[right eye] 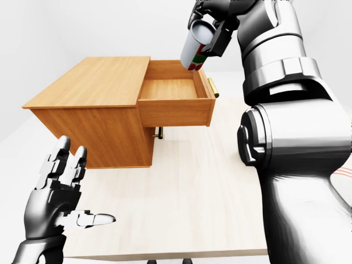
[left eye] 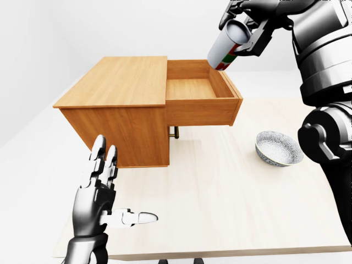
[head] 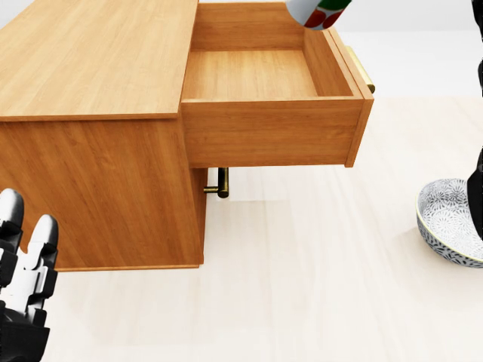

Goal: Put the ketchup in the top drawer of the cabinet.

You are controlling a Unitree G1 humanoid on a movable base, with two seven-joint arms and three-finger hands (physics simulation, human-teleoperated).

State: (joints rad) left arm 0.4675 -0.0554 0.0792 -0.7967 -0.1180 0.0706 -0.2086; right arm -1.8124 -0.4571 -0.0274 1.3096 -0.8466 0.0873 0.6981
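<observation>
Now: my right hand [left eye: 248, 25] is clamped round the white ketchup bottle w/ red-green label [left eye: 226, 47], tilted, above the far right corner of the pulled-out top drawer [head: 260, 75] of the light-brown wooden cabinet [left eye: 118, 93]. Bottle not touching the drawer. My left hand [left eye: 99, 190] hangs low at left-eye view's bottom left, fingers spread, holding nothing. Patterned grey-white bowl [left eye: 279, 148] sits on the pale wood table [left eye: 220, 203], right of cabinet.

Bare white simulated room: lone wooden cabinet [left eye: 126, 104] on pale table [left eye: 220, 203].
</observation>
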